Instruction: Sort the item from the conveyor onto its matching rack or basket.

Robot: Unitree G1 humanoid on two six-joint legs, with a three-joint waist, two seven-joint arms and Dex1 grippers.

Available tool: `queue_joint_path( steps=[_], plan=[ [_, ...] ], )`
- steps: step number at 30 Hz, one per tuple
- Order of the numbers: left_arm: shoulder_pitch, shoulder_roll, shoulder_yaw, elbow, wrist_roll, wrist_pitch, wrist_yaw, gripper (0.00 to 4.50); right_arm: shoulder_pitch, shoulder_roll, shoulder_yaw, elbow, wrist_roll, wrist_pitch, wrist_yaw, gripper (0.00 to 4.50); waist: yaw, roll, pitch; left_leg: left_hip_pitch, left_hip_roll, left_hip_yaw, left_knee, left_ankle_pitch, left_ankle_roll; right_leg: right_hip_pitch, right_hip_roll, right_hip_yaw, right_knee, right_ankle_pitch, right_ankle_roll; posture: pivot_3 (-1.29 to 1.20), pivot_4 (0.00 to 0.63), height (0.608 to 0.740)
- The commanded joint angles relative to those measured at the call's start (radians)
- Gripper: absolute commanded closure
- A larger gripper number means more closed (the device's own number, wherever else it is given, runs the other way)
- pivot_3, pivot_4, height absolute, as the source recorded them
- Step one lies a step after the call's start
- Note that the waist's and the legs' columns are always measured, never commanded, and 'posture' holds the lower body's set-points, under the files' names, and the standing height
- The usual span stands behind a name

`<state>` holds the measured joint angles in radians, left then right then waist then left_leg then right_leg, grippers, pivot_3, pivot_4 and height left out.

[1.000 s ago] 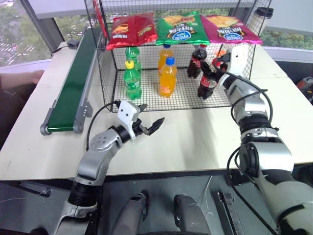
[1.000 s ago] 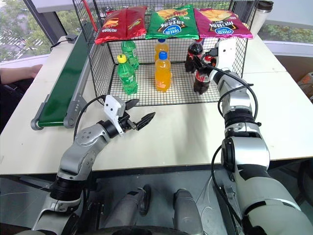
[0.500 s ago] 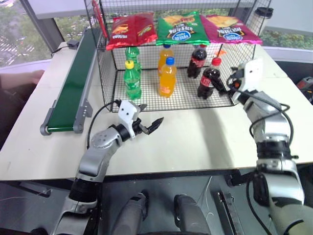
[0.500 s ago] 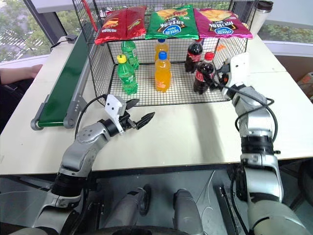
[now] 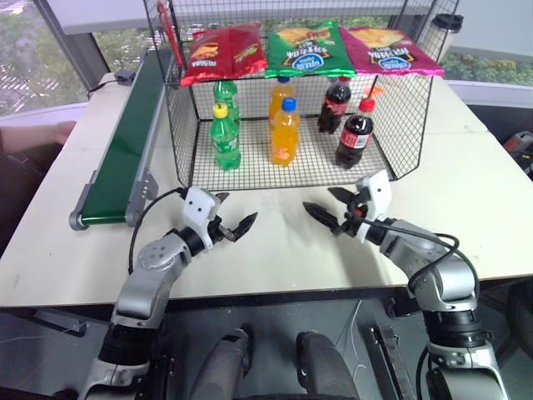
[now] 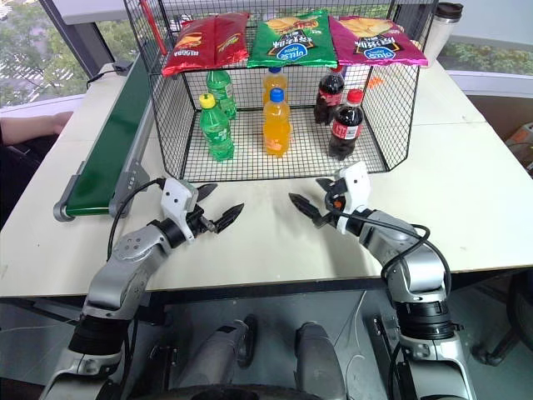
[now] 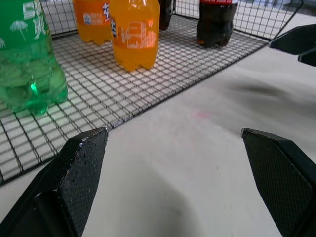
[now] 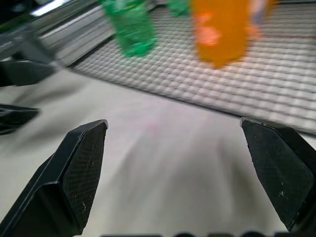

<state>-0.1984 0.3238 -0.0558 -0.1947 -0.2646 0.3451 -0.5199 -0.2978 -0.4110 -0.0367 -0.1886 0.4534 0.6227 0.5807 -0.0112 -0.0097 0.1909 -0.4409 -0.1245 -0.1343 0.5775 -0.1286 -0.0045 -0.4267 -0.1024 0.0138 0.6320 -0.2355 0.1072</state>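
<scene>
Two cola bottles stand upright on the white floor at the right of the black wire cage (image 5: 179, 125). The front one (image 5: 353, 133) is the item, and the other (image 5: 335, 104) stands behind it. Nothing touches either bottle. My right gripper (image 5: 319, 200) hovers open and empty over the table, just outside the cage's open front. My left gripper (image 5: 239, 213) faces it, also open and empty. The left wrist view looks between my left gripper's (image 7: 173, 132) fingers at the bare table. The dark green conveyor (image 5: 125, 142) runs along the left with nothing on its belt.
Two orange bottles (image 5: 286, 131) and two green bottles (image 5: 225, 136) stand in the cage. Three chip bags (image 5: 310, 47) lie on its flat top. A tumbler (image 5: 443, 29) stands at the back right. A person's hand (image 5: 58, 129) rests at the table's left edge.
My right gripper drew back out of the cage and came down in front of it. My left gripper shifted slightly left and down.
</scene>
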Motion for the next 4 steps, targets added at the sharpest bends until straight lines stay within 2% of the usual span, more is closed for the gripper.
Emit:
queue_joint_path(
  steps=[1,4],
  plan=[
    [0.003,0.005,0.011,-0.045,0.005,-0.008,0.009,0.00,0.009,-0.003,0.034,-0.035,-0.010,-0.023,0.025,0.04,0.001,0.000,0.000,0.000,0.000,0.000,0.000,0.000,0.000,0.000,0.000,0.000,0.000,0.000,0.000,0.00,0.150,0.738],
    [0.012,0.004,0.013,-0.045,0.002,-0.023,0.007,0.00,-0.007,0.016,0.028,-0.018,-0.001,-0.021,0.015,0.04,0.000,0.000,0.000,0.000,0.000,0.000,0.000,0.000,0.000,0.000,0.000,0.000,0.000,0.000,0.000,0.00,0.150,0.738]
  ],
)
